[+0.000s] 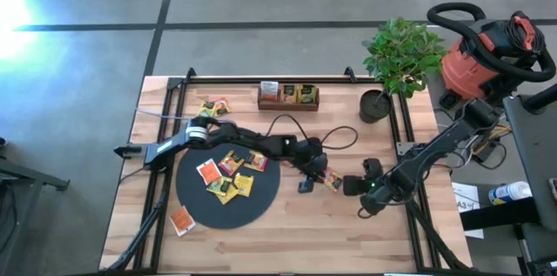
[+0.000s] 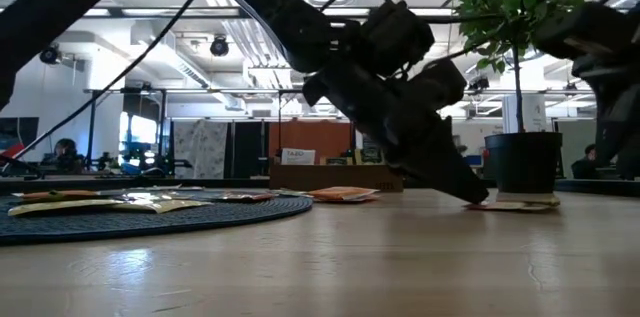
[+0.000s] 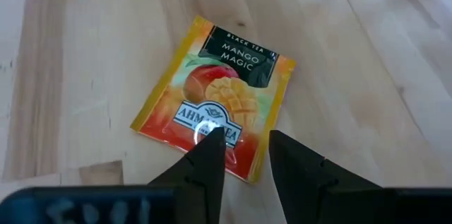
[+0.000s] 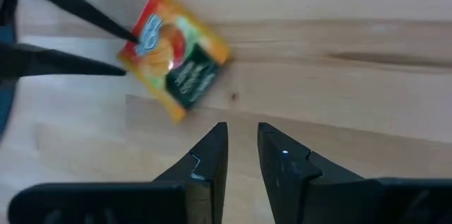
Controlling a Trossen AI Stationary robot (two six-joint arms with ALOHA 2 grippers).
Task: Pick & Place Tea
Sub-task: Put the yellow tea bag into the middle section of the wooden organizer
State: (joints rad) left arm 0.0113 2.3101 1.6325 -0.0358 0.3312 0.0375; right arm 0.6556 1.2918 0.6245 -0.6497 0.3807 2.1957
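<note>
Just right of the black disc, a mango tea packet lies flat on the bare bench. The left pincer stands tip-down over its near edge, its fingers parted (one tip on the wrapper). The right pincer moves close by, fingers slightly apart and holding nothing, aimed at the same packet.

Black disc, wooden tray, potted plant, red vacuum.
</note>
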